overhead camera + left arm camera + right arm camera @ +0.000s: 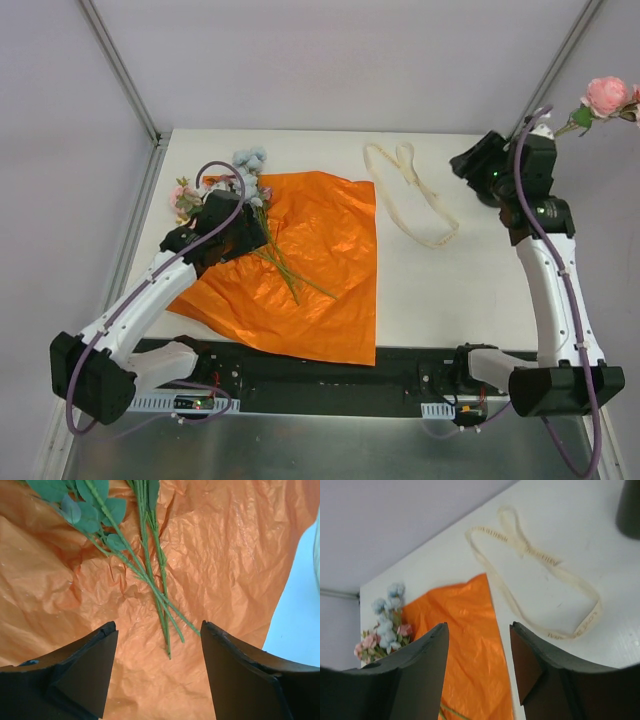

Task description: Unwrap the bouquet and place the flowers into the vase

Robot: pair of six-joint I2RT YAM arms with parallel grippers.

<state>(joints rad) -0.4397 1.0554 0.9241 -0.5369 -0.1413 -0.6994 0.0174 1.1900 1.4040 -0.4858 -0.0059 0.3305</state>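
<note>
**Ana:** What took up most of the table [450, 290]?

**Ben:** The orange paper [320, 270]. It lay spread open and crinkled over the left half, reaching the near edge.

**Ana:** And the arms?

**Ben:** The left gripper [157, 630] hung over the paper's far-left part, just above the stems. Its jaws stood apart with nothing between them. The right gripper [479, 627] was at the far right, its jaws also spread and empty.

**Ana:** Where was the vase [630, 502]?

**Ben:** The right wrist view caught only a dark edge of it, at the far right of the table near that gripper.

**Ana:** The flowers [250, 165]?

**Ben:** They lay on the paper, with the blue and pink blooms past its far-left corner and the green stems pointing near and right.

**Ana:** Anything smaller?

**Ben:** The cream ribbon [415, 195] lay loose on the bare table, far of centre. One pink bloom [605, 95] showed beyond the right arm. I couldn't tell what held it.
</note>
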